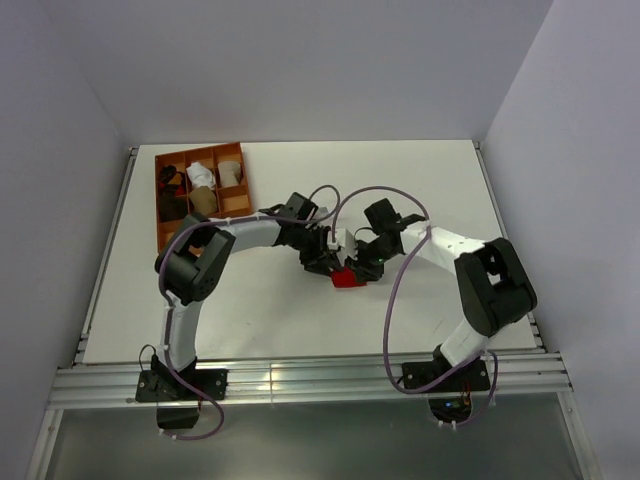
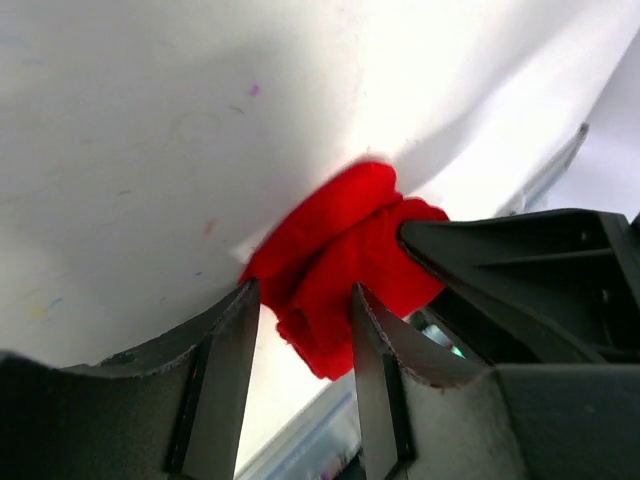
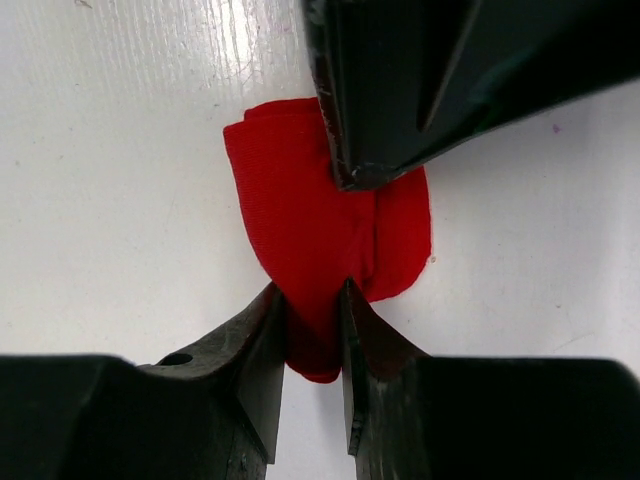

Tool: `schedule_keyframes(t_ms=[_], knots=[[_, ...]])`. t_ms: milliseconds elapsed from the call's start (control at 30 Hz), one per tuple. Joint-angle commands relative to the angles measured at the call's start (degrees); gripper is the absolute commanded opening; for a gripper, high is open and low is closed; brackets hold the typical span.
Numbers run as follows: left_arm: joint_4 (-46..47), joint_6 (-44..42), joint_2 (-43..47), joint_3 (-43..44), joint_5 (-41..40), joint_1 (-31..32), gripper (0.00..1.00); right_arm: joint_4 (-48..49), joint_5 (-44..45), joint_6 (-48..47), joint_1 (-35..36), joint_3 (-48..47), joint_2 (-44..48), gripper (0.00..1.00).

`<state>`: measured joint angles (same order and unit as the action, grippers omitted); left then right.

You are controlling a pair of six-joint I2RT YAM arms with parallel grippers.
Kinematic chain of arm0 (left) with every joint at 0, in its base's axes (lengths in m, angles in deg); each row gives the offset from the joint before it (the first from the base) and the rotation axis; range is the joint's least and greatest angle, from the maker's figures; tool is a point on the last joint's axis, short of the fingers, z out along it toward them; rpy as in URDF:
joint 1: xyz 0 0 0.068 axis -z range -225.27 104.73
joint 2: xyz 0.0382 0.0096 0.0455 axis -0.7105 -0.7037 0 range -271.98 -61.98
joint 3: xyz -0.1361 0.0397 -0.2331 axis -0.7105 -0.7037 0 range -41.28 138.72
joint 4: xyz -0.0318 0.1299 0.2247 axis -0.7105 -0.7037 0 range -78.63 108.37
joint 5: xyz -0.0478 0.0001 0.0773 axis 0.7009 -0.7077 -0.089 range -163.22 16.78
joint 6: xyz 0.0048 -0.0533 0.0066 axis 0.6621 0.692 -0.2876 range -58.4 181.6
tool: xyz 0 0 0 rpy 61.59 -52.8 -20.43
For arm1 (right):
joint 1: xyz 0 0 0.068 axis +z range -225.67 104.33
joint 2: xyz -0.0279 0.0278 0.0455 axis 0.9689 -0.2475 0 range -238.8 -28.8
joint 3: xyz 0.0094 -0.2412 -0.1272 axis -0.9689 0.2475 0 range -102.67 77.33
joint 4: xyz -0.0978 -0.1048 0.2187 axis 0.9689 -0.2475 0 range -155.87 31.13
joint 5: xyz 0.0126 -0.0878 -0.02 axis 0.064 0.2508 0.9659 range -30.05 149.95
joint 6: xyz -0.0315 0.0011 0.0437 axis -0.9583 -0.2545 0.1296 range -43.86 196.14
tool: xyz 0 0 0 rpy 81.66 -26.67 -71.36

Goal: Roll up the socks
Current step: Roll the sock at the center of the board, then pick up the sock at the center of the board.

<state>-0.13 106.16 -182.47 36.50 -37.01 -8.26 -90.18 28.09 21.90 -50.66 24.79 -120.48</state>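
Site: white counter (image 1: pixel 420 180), two arms reaching in from the near edge, their tips meeting near the middle.
Red sock (image 1: pixel 349 278): lies on the counter at about the centre, between the two arm tips. Folded over on itself into a short, thick wad. No white figures show on the sides in view.
Right end effector (image 3: pixel 308 290): closed on the near end of the red sock. In the right wrist view the two fingers pinch a fold of the cloth between their tips, and the rest of the sock lies flat on the counter beyond them.
Left end effector (image 2: pixel 305 295): jaws apart. In the left wrist view the red sock bulges in the gap between the fingers and past their tips. I cannot tell whether either finger touches the cloth. From the right wrist view, its dark tip sits over the far end of the sock.
Spacing: the two end effectors stand close together, nose to nose over the sock.
Tray (image 1: pixel 160 215): orange-brown, divided into compartments, at the far left of the counter, well apart from the red sock.
Tray contents: small bundles (image 1: pixel 200 175), white, tan and dark among them; too small to describe further.
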Motion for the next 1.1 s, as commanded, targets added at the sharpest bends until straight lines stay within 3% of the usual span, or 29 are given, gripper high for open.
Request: schedule_keyframes(t_ms=[0, 433, 767, 867, 1067], knots=[[8.9, 1.8, 4.2, -5.2, -13.1, -1.0, 0.47, -7.5, 0.6, 0.1, -1.5, -3.0, -3.2, 0.2], [11.6, -4.1, 19.1, -15.0, -27.1, -0.3, 0.46, -20.5, -2.2, -0.3, -3.7, -14.2, -14.7, 0.2], [19.8, -14.3, 21.0, -16.9, -23.3, 4.9, 0.51, -24.9, -2.8, 3.3, -5.1, -20.9, -23.1, 0.2], [18.7, -17.9, 21.2, -15.5, -28.9, 8.9, 0.51, -27.3, -3.1, 3.9, -5.4, -23.2, -25.4, 0.2], [11.7, -24.8, 21.5, -12.8, -48.0, 16.2, 0.51, -30.8, -3.3, 4.3, -5.7, -26.0, -28.0, 0.2]])
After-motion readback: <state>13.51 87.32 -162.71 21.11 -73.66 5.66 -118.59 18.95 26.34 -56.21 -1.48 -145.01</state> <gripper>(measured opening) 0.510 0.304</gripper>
